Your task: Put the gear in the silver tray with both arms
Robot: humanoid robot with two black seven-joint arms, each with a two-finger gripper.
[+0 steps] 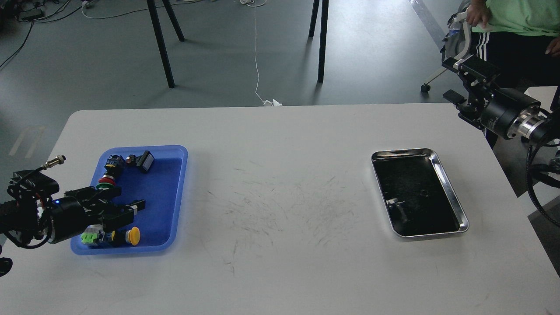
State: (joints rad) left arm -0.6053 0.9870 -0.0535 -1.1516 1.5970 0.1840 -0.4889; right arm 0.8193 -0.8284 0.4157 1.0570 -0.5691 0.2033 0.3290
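The gear does not show; my left gripper (131,197) hangs low over the middle of the blue tray (157,188), and its lower finger (138,204) covers that spot. The two fingers look spread, so the gripper is open, and I cannot tell whether anything sits between them. The silver tray (402,152) lies on the right side of the table, its dark bottom showing only reflections. My right gripper (448,78) is held open in the air beyond the table's far right corner, well above and behind the silver tray, with nothing in it.
In the blue tray lie a yellow push button (132,235), a green-tipped part (89,237), a black switch (145,161) and a red-and-green stack (106,180). A person in a green shirt (520,15) sits close behind my right arm. Black stand legs (159,43) rise beyond the table.
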